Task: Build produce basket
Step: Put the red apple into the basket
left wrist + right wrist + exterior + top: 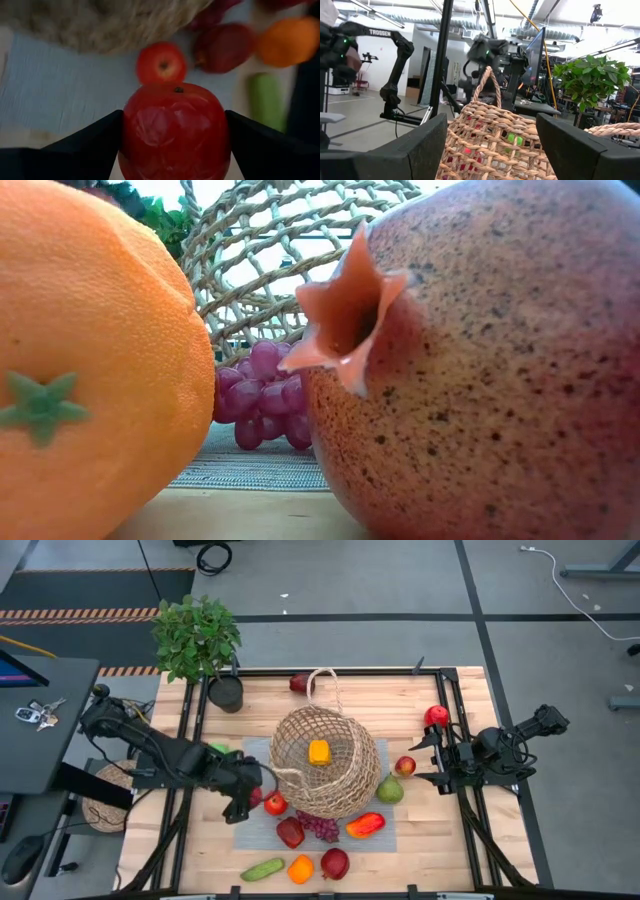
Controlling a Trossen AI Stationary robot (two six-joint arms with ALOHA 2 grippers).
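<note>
At the middle of the tabletop [450,840], on a grey mat [250,755], the basket [325,762] was seen standing with its thin looped handle toward the far edge, and a yellow-orange piece of produce [318,752] was seen lying inside it. Just left of the basket the left pincer [250,796] was found pressed onto a red apple [175,132], which was clamped between the two dark fingers [90,142] in the left wrist view. A second red apple [275,804] was seen beside it on the mat, close to the basket's wall.

Along the near side a dark red fruit [290,832], purple grapes [320,827] and a red-orange pepper [365,825] were laid out, and nearer the edge a green cucumber [262,868], an orange [300,869] and a pomegranate [334,863]. To the right of the basket a green pear [390,790] and a small red apple [405,766] were set, the pear touching the basket.

At the right side the right pincer [425,762] was held spread and empty, pointed toward the basket and apart from it. Another red fruit [436,717] was seen on the far side of that arm. A potted plant [200,640] was placed at the far left corner.
</note>
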